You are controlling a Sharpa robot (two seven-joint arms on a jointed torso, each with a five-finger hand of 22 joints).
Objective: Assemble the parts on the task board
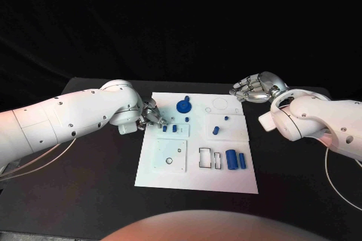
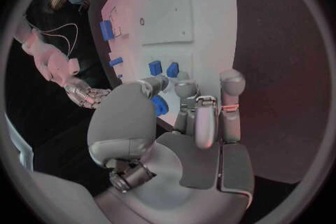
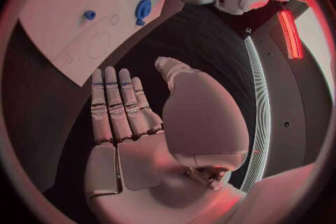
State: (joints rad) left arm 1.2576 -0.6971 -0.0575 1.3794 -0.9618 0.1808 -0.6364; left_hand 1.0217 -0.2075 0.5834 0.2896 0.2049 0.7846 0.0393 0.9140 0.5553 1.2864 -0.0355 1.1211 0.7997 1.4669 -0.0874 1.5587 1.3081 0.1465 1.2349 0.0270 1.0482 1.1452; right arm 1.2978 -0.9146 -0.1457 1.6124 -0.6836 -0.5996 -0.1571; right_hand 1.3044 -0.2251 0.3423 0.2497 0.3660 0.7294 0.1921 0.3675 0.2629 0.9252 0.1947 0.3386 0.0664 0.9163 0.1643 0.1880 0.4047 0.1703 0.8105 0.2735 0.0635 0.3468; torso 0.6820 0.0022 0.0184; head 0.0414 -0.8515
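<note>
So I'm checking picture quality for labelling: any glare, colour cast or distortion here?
Head view: even light, the task board bright against the black table, no glare. Left wrist view: fisheye bends the board's edges, pinkish tint over it. Right wrist view: red light strip glows, reddening the right hand.

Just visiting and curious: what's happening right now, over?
Left hand pinching a small blue part at the board edge. Right hand open, off the board. Nothing in the way.

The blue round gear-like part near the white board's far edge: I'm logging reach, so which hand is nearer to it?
Left. The left hand sits at the board's left edge, just beside the gear-like part; the right hand hovers off the far right corner, farther away.
</note>
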